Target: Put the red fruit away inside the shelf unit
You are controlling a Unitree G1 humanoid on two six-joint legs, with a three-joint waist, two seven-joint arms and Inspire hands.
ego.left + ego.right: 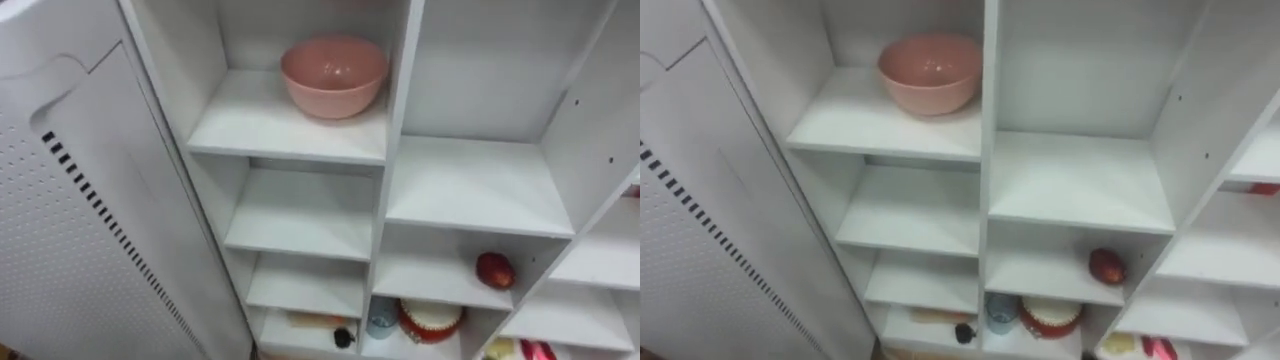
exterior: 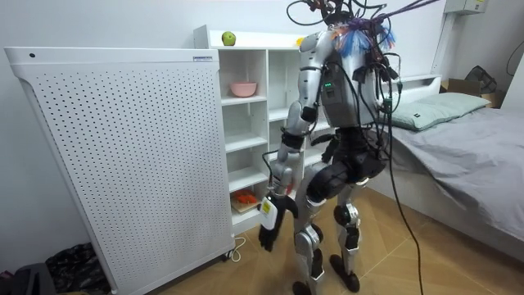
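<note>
I stand close in front of a white shelf unit. A red apple lies on a lower shelf right of the middle divider. A pink bowl sits on the upper left shelf. On top of the unit rest a green apple and a yellow fruit. My left hand hangs low beside my leg, in front of the bottom shelves. The two middle shelves are bare.
A tall white perforated panel stands against the unit's left side. The bottom shelves hold a blue cup, a red-and-white round container and an orange item. A bed stands to my right.
</note>
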